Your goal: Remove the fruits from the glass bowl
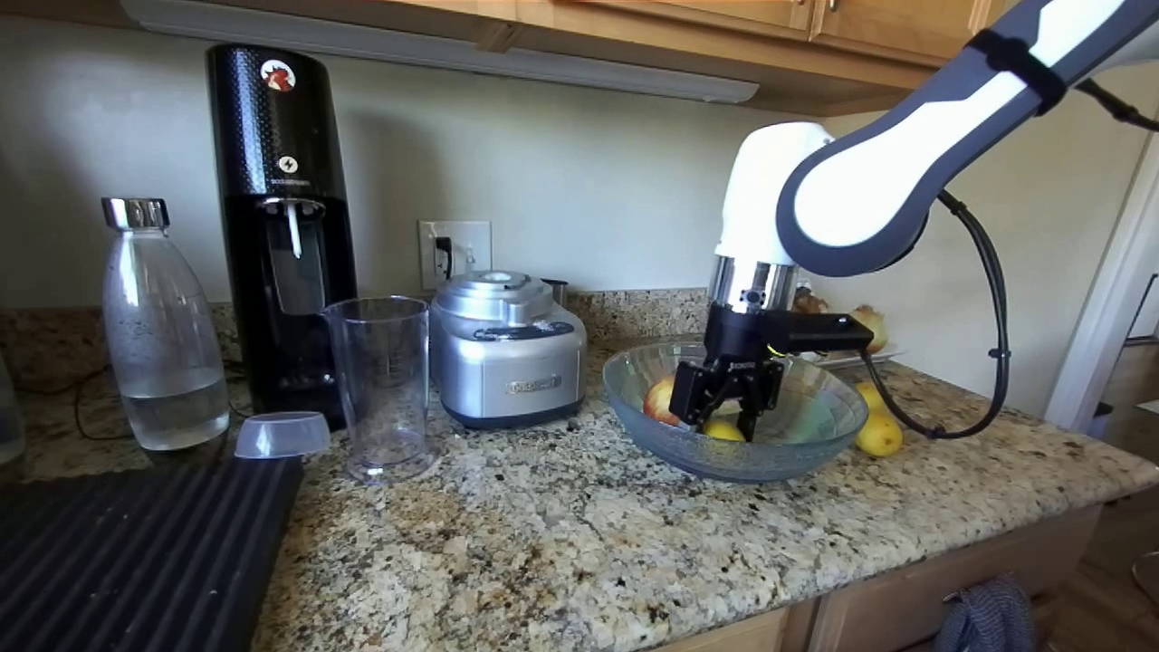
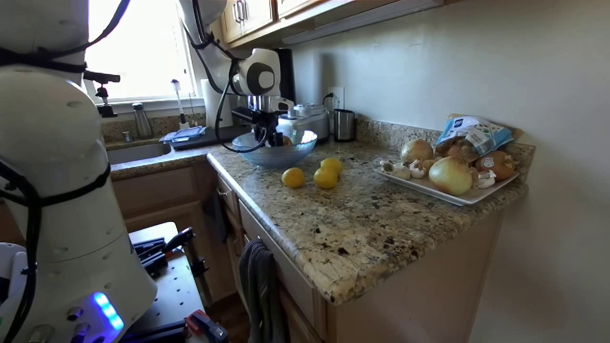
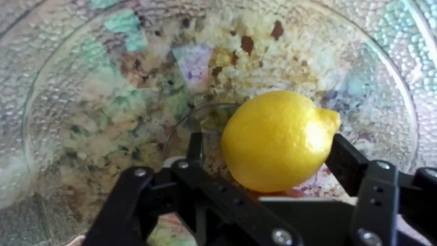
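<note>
The glass bowl (image 1: 738, 460) stands on the counter, with my gripper (image 1: 724, 409) reaching down into it. Inside lies a yellow lemon (image 3: 276, 140), seen in the wrist view between my two fingers. The right finger (image 3: 348, 164) is against or very near the lemon; a gap separates it from the left finger (image 3: 195, 145). A reddish apple (image 1: 661, 401) rests in the bowl beside the gripper, mostly hidden in the wrist view. Outside the bowl, three yellow lemons sit on the counter: a front lemon (image 2: 293, 177), a middle lemon (image 2: 325, 177) and a rear lemon (image 2: 332, 165).
Close to the bowl is the steel food processor (image 1: 509, 362). A tall clear cup (image 1: 385, 389), a water bottle (image 1: 167, 344) and a black soda machine (image 1: 281, 226) stand farther along. A white plate (image 2: 460, 197) holds onions and garlic near the counter's end.
</note>
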Robot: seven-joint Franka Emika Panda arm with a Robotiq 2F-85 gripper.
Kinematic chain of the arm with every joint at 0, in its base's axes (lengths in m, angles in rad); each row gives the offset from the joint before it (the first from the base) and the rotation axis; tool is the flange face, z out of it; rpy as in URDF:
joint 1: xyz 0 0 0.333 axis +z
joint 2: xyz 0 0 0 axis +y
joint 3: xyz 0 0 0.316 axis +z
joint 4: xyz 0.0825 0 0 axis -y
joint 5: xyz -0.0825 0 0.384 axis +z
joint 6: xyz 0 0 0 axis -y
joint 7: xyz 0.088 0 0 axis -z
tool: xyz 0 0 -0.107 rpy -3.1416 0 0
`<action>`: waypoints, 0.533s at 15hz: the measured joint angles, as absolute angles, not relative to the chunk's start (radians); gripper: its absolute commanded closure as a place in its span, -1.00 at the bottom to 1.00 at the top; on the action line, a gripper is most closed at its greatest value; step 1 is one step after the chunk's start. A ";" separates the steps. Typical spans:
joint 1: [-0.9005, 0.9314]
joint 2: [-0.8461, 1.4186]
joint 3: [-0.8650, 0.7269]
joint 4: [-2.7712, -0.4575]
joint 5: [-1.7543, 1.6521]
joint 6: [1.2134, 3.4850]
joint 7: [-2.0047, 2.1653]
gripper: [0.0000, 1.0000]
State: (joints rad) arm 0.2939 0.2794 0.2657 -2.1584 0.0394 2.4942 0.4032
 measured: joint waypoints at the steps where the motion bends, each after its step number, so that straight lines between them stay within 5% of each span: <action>1: 0.296 0.279 0.264 -2.154 0.039 2.494 0.408 -0.08; 4: 0.301 0.277 0.261 -2.139 0.041 2.483 0.420 0.25; 8: 0.304 0.264 0.261 -2.126 0.040 2.437 0.452 0.29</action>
State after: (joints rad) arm 0.3044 0.2638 0.2607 -2.1257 0.0404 2.4372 0.4522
